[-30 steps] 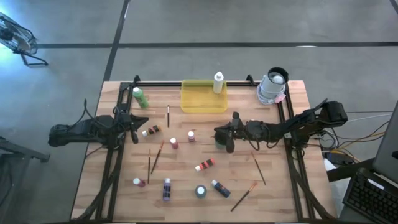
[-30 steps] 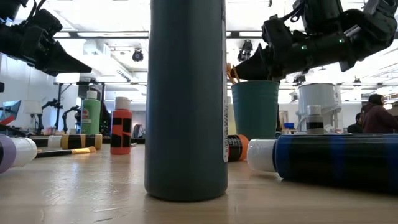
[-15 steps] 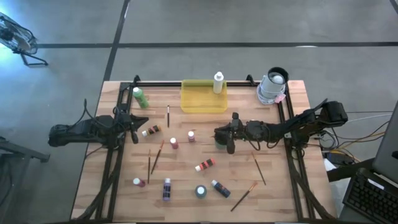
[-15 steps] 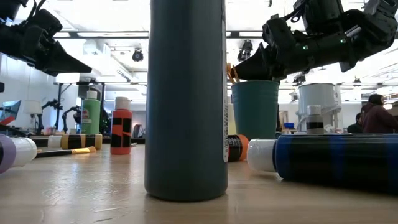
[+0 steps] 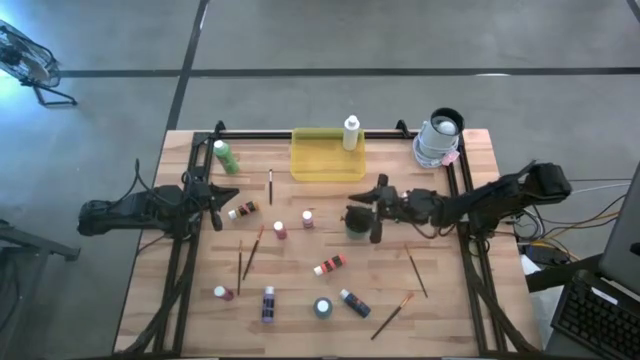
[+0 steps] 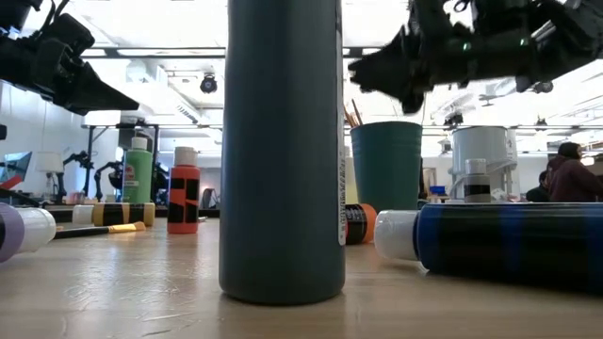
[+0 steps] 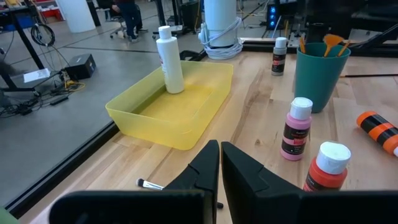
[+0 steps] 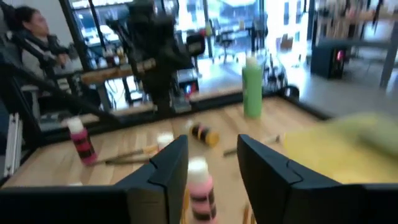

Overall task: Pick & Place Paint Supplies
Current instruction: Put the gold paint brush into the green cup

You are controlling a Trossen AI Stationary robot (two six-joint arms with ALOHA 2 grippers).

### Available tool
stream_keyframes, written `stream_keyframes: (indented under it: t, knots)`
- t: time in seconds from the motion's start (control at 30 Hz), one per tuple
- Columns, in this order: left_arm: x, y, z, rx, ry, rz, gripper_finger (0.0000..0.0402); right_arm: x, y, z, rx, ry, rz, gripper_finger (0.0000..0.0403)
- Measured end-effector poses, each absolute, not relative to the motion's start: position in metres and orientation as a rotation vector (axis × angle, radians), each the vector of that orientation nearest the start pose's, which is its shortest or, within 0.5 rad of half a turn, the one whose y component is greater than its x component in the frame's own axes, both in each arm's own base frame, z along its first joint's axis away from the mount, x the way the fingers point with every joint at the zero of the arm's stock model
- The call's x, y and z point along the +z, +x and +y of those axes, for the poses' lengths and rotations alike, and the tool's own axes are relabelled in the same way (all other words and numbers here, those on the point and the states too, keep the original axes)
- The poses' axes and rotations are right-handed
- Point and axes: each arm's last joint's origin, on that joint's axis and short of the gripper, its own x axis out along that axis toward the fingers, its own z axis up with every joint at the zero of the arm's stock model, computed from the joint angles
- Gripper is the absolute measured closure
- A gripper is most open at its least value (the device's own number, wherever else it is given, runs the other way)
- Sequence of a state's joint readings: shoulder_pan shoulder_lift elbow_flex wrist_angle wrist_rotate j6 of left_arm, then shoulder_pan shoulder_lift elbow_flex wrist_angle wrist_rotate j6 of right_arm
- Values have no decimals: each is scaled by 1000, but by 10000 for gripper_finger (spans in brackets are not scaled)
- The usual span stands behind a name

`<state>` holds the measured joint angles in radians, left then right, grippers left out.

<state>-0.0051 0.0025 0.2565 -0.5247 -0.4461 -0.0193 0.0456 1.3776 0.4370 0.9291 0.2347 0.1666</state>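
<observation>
High view: the right pincer (image 5: 374, 215) hangs above the dark green cup (image 5: 355, 222) near the middle of the worktop (image 5: 450, 310). Its own wrist view shows the two fingers (image 8: 166, 168) parted with a clear gap and nothing between them: released. In the low view the pincer sits clear above the cup rim, and brush handles (image 6: 354, 113) stick up out of the cup.

The left pincer (image 5: 214, 203) waits over the left side of the worktop. Its fingers (image 7: 205, 171) are pressed together, clenched on nothing.

Paint supplies, as placed:
- white bottle (image 5: 351, 132) upright in the far right corner of the yellow tray (image 5: 320, 165) at the far edge.
- green bottle (image 5: 224, 156) upright at far left.
- brown bottle (image 5: 243, 210) lying just right of the left pincer.
- red bottle (image 5: 279, 229) and pink bottle (image 5: 308, 218) upright, left of the cup.
- orange-and-black bottle (image 5: 329, 265) lying near of the cup.
- Along the near edge: a small magenta bottle (image 5: 223, 293), a purple bottle (image 5: 268, 303), a grey-teal upright bottle (image 5: 322, 308), a blue bottle (image 5: 353, 301) on its side.
- Loose brushes: one (image 5: 270, 185) left of the tray, two (image 5: 246, 256) at mid left, one (image 5: 416, 272) at right, one (image 5: 391, 315) at near right.

A white canister (image 5: 438, 140) stands at the far right corner.
</observation>
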Motion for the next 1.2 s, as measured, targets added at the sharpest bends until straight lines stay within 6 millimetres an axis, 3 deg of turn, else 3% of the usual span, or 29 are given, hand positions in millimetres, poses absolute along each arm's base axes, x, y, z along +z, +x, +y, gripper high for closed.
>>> stream_keyframes:
  t: [0.23,0.47,0.57,0.93,1.2]
  knots:
    - [199,69,12,441,42,262,378,240,237,4,-184,120,-174,256]
    - [199,69,12,441,42,262,378,284,206,4,-181,80,-366,285]
    - [199,69,12,441,42,262,378,303,197,8,-160,60,-372,299]
    - [199,69,12,440,42,262,378,382,184,23,-225,90,42,329]
    - [199,69,12,440,42,262,378,407,179,20,-376,225,416,330]
